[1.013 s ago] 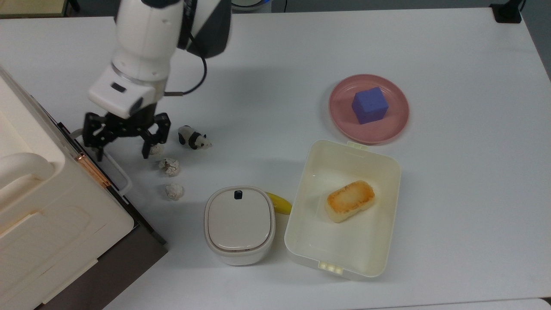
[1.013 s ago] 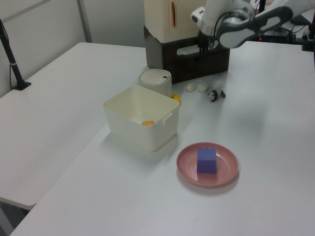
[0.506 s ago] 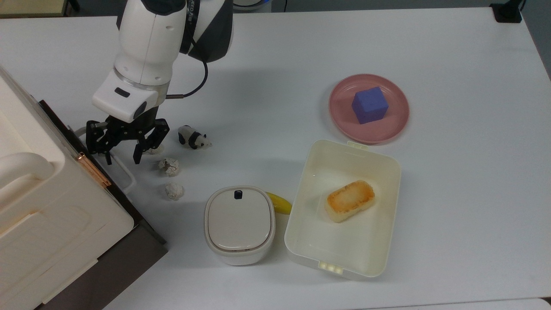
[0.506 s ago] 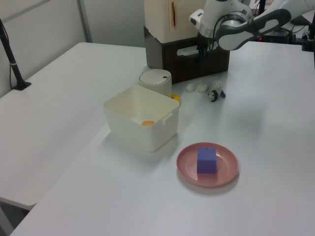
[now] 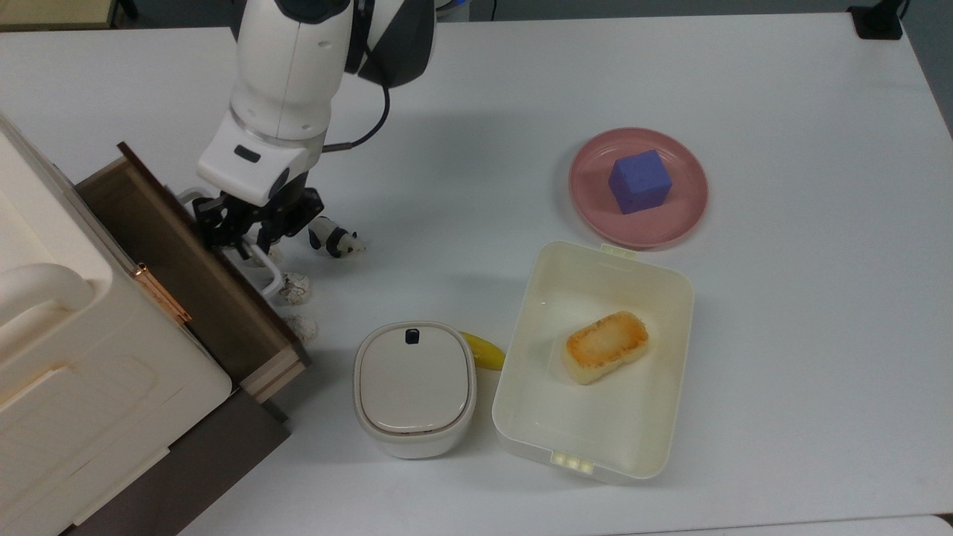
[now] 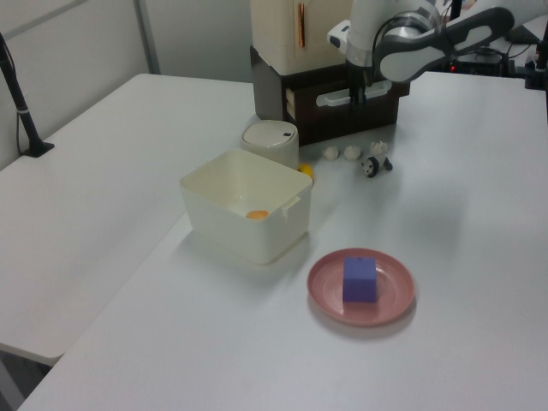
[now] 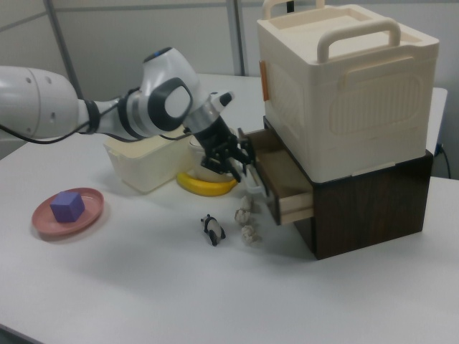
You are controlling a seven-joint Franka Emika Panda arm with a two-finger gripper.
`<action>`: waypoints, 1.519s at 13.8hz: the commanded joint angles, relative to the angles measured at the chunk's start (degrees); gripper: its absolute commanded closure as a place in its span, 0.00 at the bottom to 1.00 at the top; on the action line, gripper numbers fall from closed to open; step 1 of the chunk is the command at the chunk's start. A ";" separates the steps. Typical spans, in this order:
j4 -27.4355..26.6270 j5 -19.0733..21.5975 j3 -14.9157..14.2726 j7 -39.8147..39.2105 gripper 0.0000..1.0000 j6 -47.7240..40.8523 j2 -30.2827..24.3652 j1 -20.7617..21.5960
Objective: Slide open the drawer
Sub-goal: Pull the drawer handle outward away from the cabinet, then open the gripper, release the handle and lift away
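At the counter's (image 5: 782,357) edge on the top view's left, the drawer (image 5: 186,275) now stands well out from under the cream cabinet (image 7: 344,93), where half a second ago only a dark sliver of its front showed and a second ago it was shut. The tool (image 5: 249,227) has its fingers closed round the drawer's white handle (image 5: 257,257) and has drawn back with it, away from the cabinet. Judging by the brown inside laid bare, the task is mostly done; a little more pull may remain.

Just ahead of the drawer front lie three crumpled white lumps (image 5: 295,287), and the front has not reached them; further pulling would probably push them along. A small panda figure (image 5: 335,240) stands just beside the tool. Farther off sit a lidded white pot (image 5: 414,387), a banana (image 5: 484,350) behind it, an open lunch box (image 5: 521,417) holding a piece of toast (image 5: 604,346), and a pink plate (image 5: 685,208) with a purple cube (image 5: 639,181), all well clear of the drawer's path.
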 commanded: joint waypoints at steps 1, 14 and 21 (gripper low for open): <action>-4.01 2.18 4.68 0.80 0.76 -7.53 -6.21 1.93; -1.99 2.27 9.60 27.40 0.00 -13.24 -10.17 1.85; -1.46 13.76 13.49 45.80 0.00 -27.22 -15.88 0.71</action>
